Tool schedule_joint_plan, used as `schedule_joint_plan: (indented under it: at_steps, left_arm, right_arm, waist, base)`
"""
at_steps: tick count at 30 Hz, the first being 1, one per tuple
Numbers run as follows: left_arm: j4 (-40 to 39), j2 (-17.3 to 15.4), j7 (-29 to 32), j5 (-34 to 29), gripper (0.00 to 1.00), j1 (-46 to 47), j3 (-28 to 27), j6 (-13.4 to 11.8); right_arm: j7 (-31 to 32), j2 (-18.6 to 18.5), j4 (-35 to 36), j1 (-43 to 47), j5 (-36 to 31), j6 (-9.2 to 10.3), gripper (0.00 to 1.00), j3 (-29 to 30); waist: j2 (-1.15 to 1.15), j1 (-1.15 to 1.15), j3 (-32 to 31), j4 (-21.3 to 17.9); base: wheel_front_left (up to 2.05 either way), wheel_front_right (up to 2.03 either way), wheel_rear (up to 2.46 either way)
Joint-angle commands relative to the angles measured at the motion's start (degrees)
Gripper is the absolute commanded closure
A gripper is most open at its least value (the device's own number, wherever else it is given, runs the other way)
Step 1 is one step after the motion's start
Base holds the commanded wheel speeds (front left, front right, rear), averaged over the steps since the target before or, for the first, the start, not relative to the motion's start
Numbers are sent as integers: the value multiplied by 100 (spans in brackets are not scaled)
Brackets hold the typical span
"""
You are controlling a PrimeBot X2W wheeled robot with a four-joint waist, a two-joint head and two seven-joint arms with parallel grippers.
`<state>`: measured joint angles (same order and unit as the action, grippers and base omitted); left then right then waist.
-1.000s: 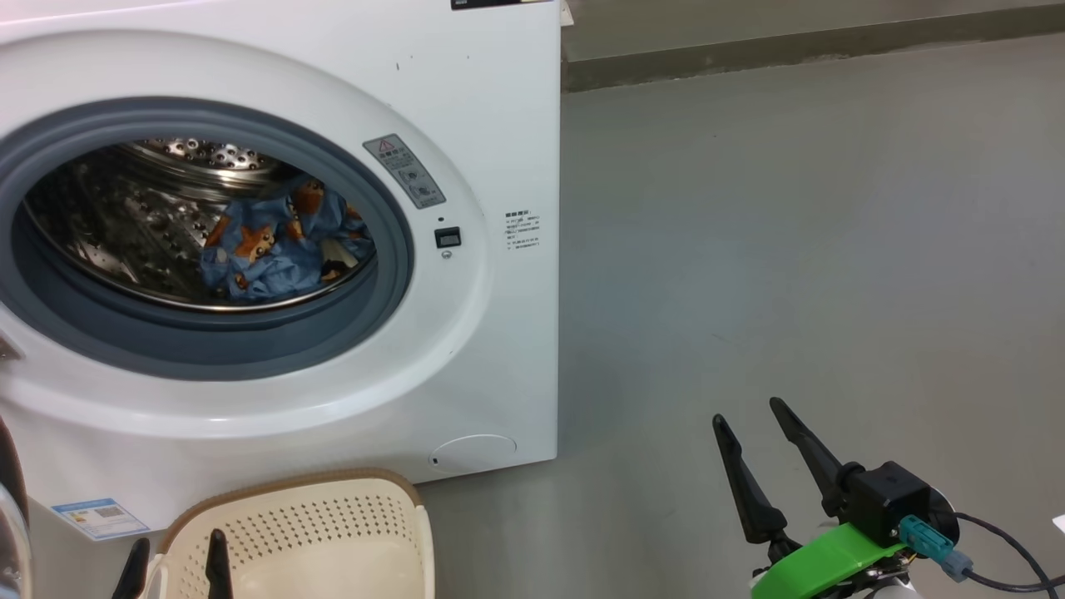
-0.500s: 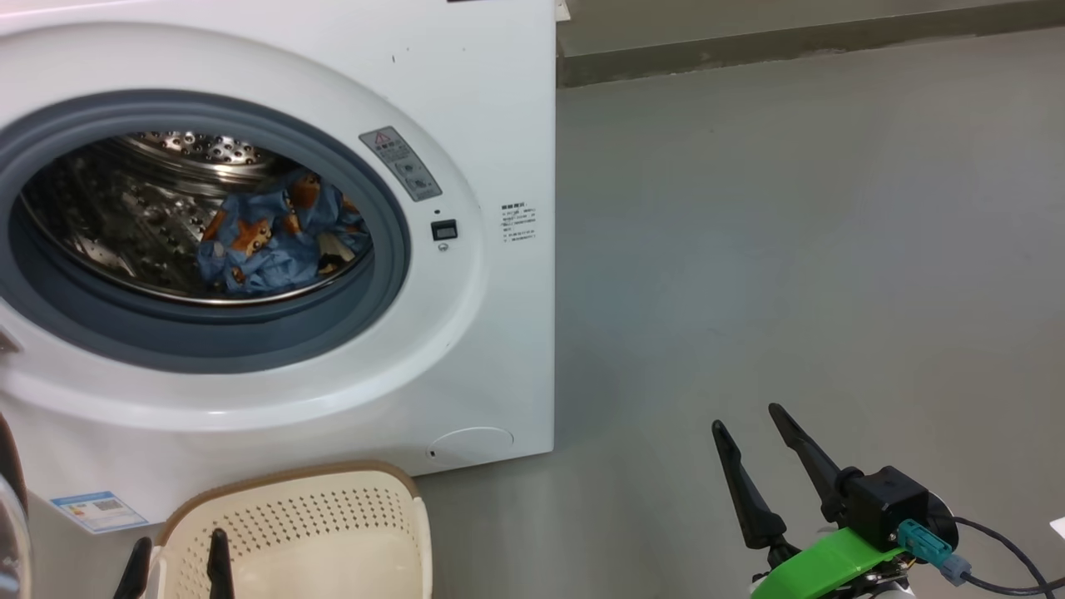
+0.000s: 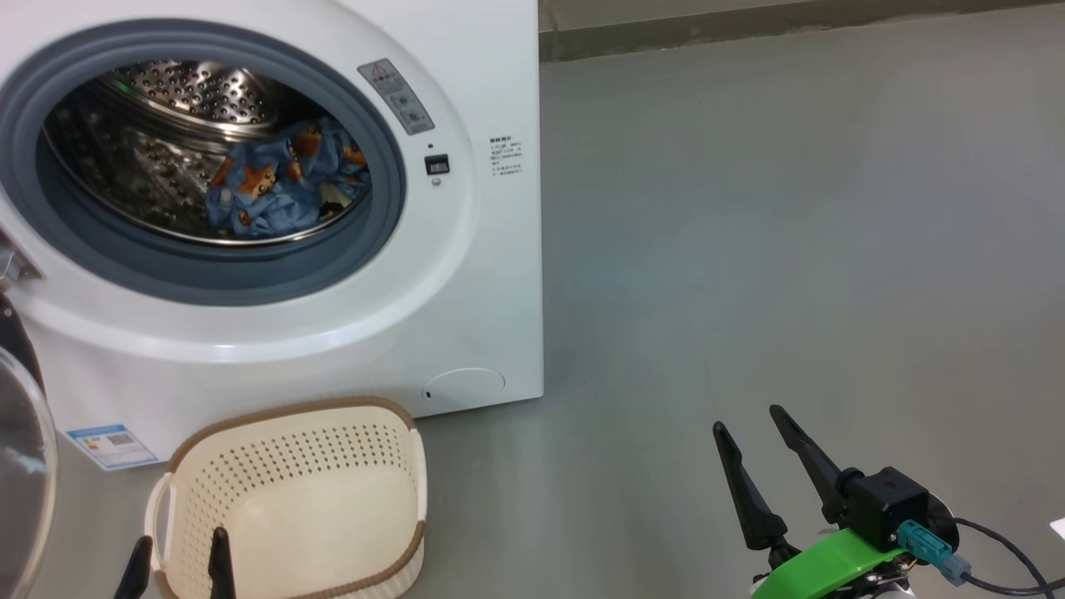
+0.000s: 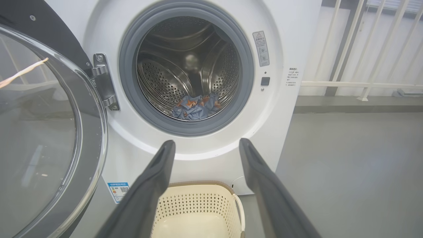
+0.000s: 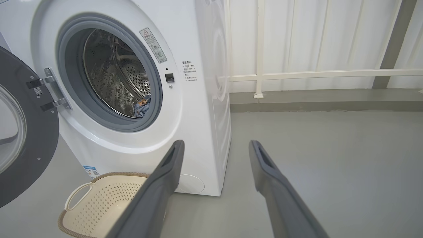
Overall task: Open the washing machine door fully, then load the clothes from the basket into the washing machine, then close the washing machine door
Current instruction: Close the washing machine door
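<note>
Finding: the clothes [image 3: 274, 191] lie in the drum [image 3: 166, 91] of the washing machine [image 3: 466, 274], low and towards its right. The basket [image 3: 291, 409] stands on the floor just before the machine and looks bare inside. You may judge loading complete; the step in hand is closing.

The washing machine door [image 5: 29, 158] hangs wide open on the machine's left side. The left gripper [image 4: 206, 142] has its fingers spread and pinches nothing; it hovers over the basket, aimed at the opening. The right gripper [image 5: 216, 143] is likewise spread and empty, well apart from the machine over open floor.

Next move, in my judgement: bring the left arm round the outer face of the door and swing it right until it latches. Mind the basket handle beneath the sweep.

The head view looks down on the basket floor but catches a mere sliver of door. The left wrist view lays out the hinge [image 4: 104, 82] and bulging glass; the right wrist view presents the door's dark inner face, with the clothes mostly tucked behind the seal
</note>
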<state>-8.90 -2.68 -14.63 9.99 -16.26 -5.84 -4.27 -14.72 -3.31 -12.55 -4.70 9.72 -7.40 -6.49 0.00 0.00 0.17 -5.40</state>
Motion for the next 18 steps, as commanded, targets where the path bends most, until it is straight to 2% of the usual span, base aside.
schedule_joint_plan:
  at_steps: [1,7,18]
  left_arm:
    - [-156,-20,-37,23,0,261,-163,-24]
    - [-111,-20,-37,54,0,284,-193,-31]
    - [-68,-20,-37,61,0,281,-230,-16]
  right_arm:
    - [-28,24,125,-99,-6,-9,0,-107]
    - [-28,25,118,-102,-2,-9,0,-104]
    - [-28,23,131,-82,-19,-9,0,-89]
  waist:
    - [0,0,2,2]
    - [0,0,-1,9]
    - [0,0,-35,64]
  base:
    - [-107,107,0]
    - [-60,60,0]
    - [-1,1,0]
